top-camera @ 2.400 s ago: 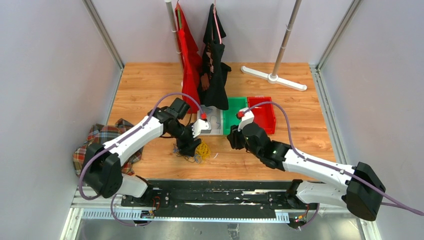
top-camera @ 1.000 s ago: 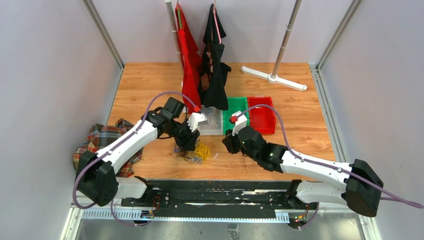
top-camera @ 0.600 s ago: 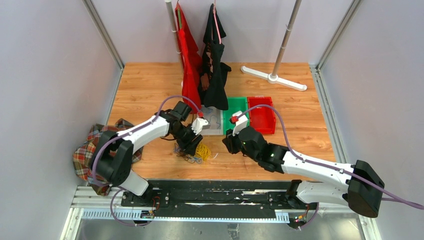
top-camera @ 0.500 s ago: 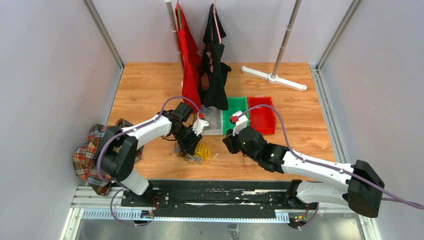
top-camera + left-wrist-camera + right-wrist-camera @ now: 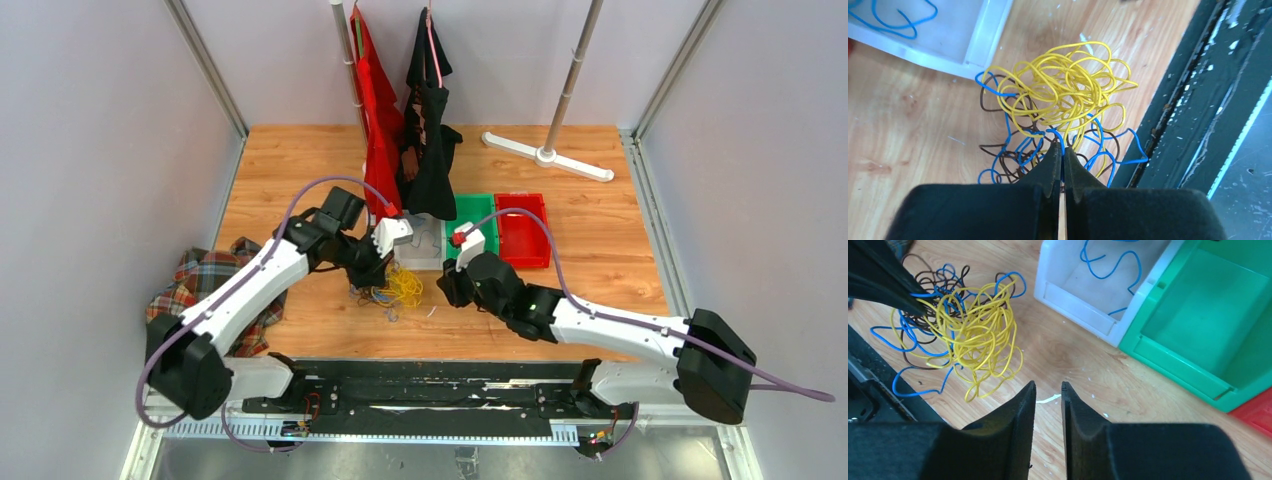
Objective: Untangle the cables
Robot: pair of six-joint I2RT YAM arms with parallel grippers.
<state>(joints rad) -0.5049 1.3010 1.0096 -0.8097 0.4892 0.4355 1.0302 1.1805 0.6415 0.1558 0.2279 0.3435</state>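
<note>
The cables are one tangle (image 5: 400,288) of yellow, blue and dark brown wire on the wooden floor, in front of the white bin. My left gripper (image 5: 1058,150) is shut on a blue strand (image 5: 1062,144) at the tangle's near edge, with the yellow loops (image 5: 1068,85) spreading beyond its tips. From above, the left gripper (image 5: 375,283) sits at the tangle's left side. My right gripper (image 5: 1048,387) hangs open by a narrow gap over bare floor, holding nothing, just right of the tangle (image 5: 973,330). In the top view the right gripper (image 5: 443,290) is close beside the tangle.
A white bin (image 5: 1083,307) holds a loose blue cable (image 5: 1108,265). A green bin (image 5: 1198,315) and a red bin (image 5: 525,240) stand to its right. A plaid cloth (image 5: 210,280) lies at the left, clothes (image 5: 425,130) hang at the back, and a black rail (image 5: 1198,100) borders the tangle.
My left gripper has shut on the blue strand and drawn the tangle slightly back and up. The right arm has moved left, closer to the tangle.
</note>
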